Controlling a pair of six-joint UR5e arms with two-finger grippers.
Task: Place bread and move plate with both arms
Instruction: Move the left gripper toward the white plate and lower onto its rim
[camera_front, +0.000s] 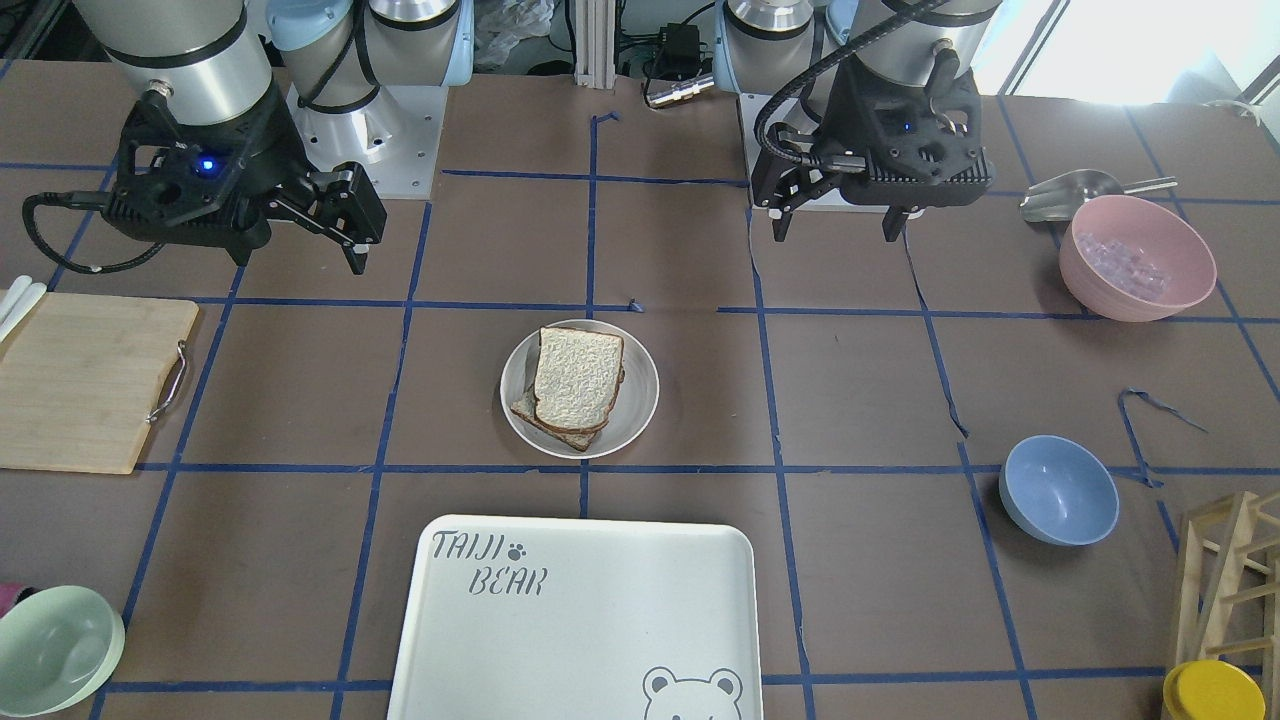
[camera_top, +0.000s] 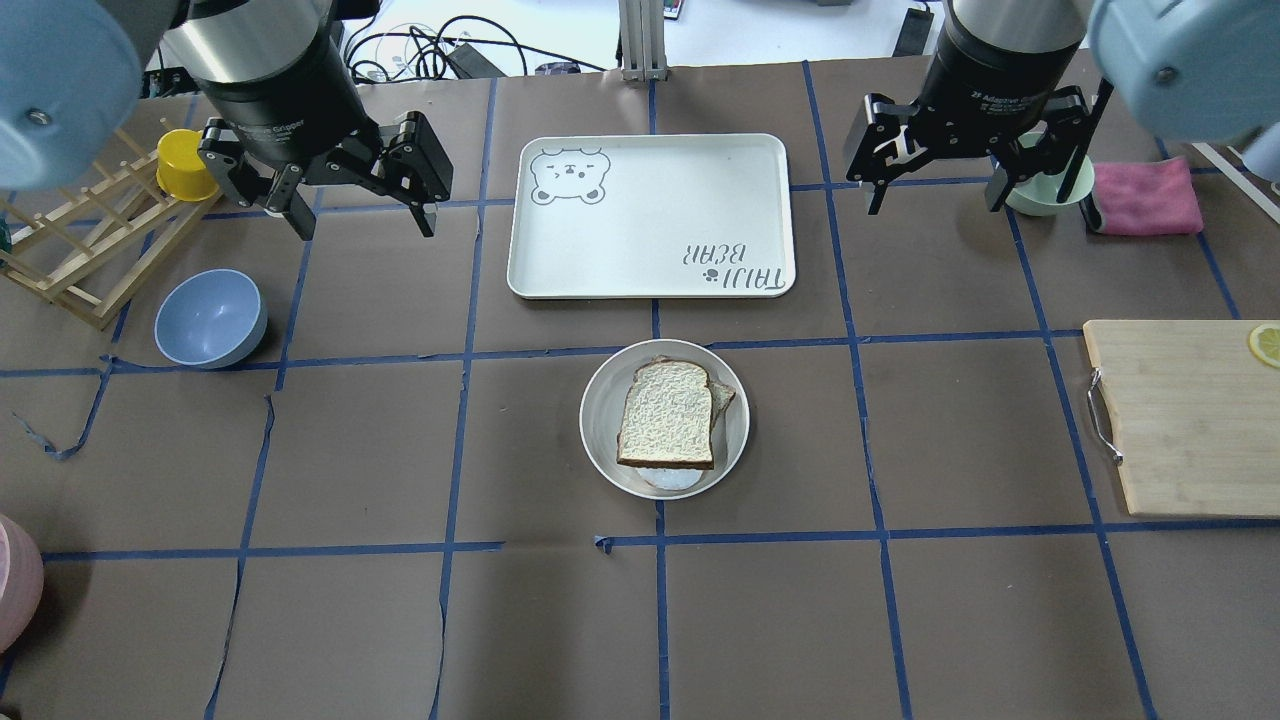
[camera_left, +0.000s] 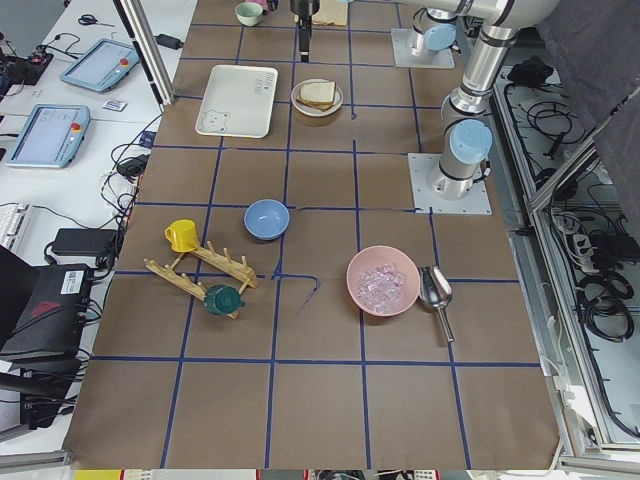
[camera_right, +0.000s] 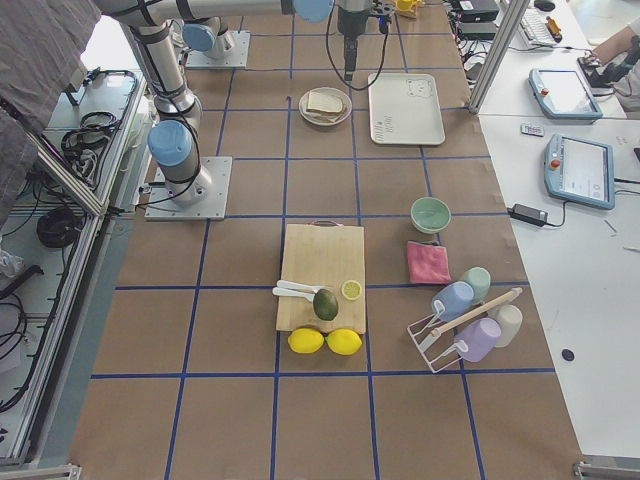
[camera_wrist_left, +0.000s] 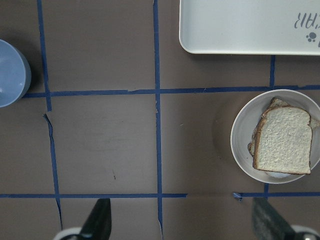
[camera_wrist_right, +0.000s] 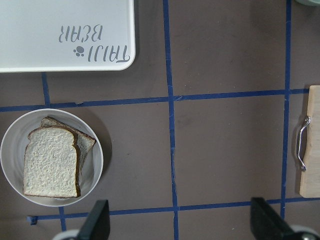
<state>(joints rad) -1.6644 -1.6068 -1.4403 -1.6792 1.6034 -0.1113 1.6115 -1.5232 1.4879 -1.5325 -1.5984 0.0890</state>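
The bread (camera_top: 668, 415), a pale slice with a thin brown crust, lies flat on the plate (camera_top: 598, 425). It rests on a second slice (camera_top: 724, 398) whose corner peeks out at one side. The plate sits on the bench (camera_top: 340, 620) near the middle, just on the robot's side of the TAIJI BEAR tray (camera_top: 650, 215) and not touching it.

The bread and plate lie between the two grippers and well apart from both; neither pair of jaws touches anything. The left gripper (camera_top: 366, 228) hangs above the bench out to the left of the plate, its jaws spread wide and empty. The right gripper (camera_top: 933, 205) hangs out to the right of the plate, its jaws likewise spread and empty.

Both wrists point straight down. Each wrist camera looks down on the bench with the plate at the edge of its view, off to the inner side of the fingertips (camera_wrist_left: 97, 222).

A blue bowl (camera_top: 210, 318) sits out to the left and a wooden cutting board (camera_top: 1180, 415) out to the right.
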